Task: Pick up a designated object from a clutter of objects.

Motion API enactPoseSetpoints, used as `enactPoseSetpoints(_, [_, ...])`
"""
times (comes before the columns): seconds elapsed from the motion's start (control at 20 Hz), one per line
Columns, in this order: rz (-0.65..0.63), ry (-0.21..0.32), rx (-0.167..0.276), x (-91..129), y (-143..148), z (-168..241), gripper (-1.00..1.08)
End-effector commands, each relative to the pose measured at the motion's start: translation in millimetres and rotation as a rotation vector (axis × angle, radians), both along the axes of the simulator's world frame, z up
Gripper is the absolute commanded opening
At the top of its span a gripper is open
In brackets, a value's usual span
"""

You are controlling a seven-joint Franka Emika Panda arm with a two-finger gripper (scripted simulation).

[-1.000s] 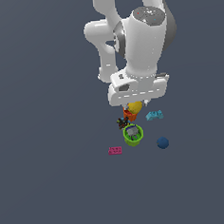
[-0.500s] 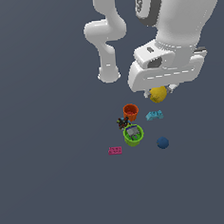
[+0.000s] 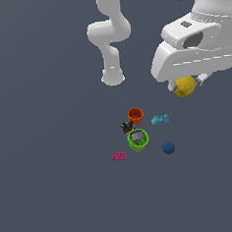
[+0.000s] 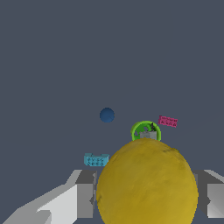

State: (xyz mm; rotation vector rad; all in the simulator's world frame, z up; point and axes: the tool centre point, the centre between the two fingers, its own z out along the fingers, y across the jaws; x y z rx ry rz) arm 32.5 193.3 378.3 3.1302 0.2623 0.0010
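The yellow lumpy ball (image 3: 185, 87) hangs high above the floor at the exterior view's right, held under the white hand. My gripper (image 3: 186, 86) is shut on it, and its grey fingers (image 4: 85, 200) press the ball (image 4: 146, 186) from both sides in the wrist view. Well below lies the clutter: an orange cup (image 3: 135, 116), a green cup (image 3: 138, 140) with a grey piece inside, a cyan block (image 3: 159, 119), a pink brick (image 3: 119, 156), a dark blue ball (image 3: 169, 148) and a dark spiky piece (image 3: 126, 127).
The arm's white base column (image 3: 113, 78) stands behind the clutter. From the wrist I see the green cup (image 4: 145, 131), blue ball (image 4: 106, 115), cyan block (image 4: 96, 159) and pink brick (image 4: 168, 121) far beneath on the grey floor.
The gripper has risen and swung toward the exterior view's right, carrying the yellow ball up out of the clutter. The other toys have stayed where they were.
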Motion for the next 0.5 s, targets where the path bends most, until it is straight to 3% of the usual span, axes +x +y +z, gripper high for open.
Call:
enactPoseSetpoints(0.0, [-0.001, 0.0, 0.0, 3, 6, 8, -1.0])
enactPoseSetpoints(0.45, [0.0, 0.001, 0.001, 7, 13, 18, -1.0])
